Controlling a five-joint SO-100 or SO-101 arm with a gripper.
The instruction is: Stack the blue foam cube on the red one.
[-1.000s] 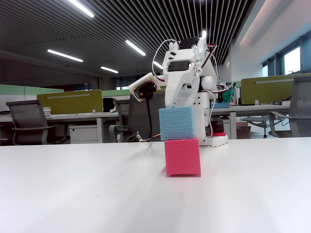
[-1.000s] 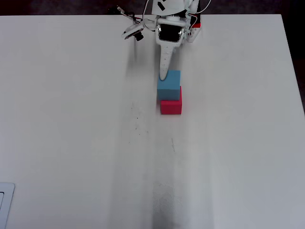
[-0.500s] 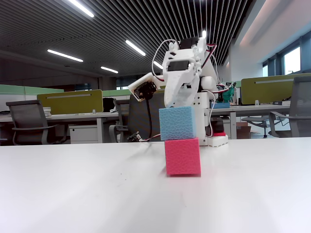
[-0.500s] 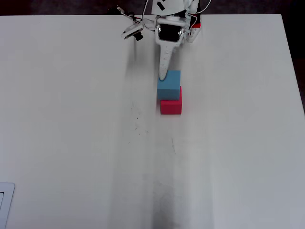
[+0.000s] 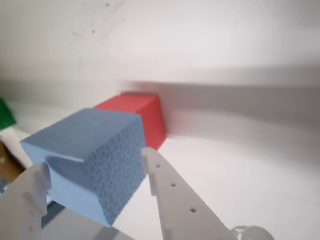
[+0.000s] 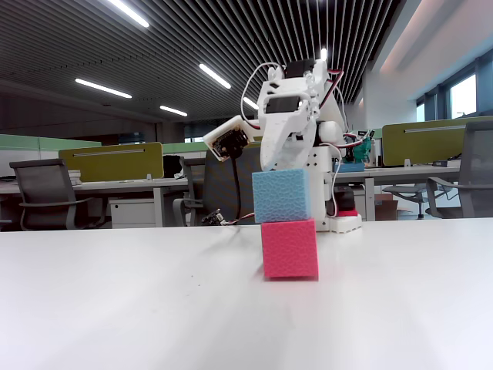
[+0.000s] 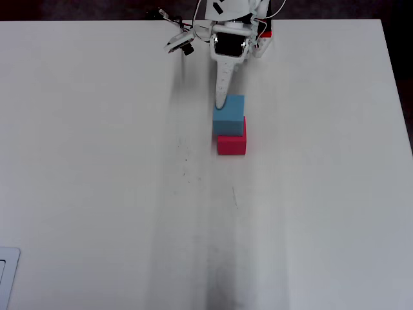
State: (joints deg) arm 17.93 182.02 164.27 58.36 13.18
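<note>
The blue foam cube (image 6: 282,195) sits on top of the red one (image 6: 290,248), shifted a little to the left in the fixed view. In the overhead view the blue cube (image 7: 229,116) covers the near-robot part of the red cube (image 7: 232,145). In the wrist view the blue cube (image 5: 85,150) lies between my two white fingers, and the red cube (image 5: 142,115) shows beyond it. My gripper (image 5: 95,165) reaches down from the arm (image 6: 289,116) and is shut on the blue cube, with a finger against each side.
The arm's base (image 7: 239,32) stands at the far edge of the white table (image 7: 97,161). A green thing (image 5: 5,114) and a brown thing (image 5: 7,165) show at the left edge of the wrist view. A pale flat object (image 7: 6,278) lies at the table's lower-left corner.
</note>
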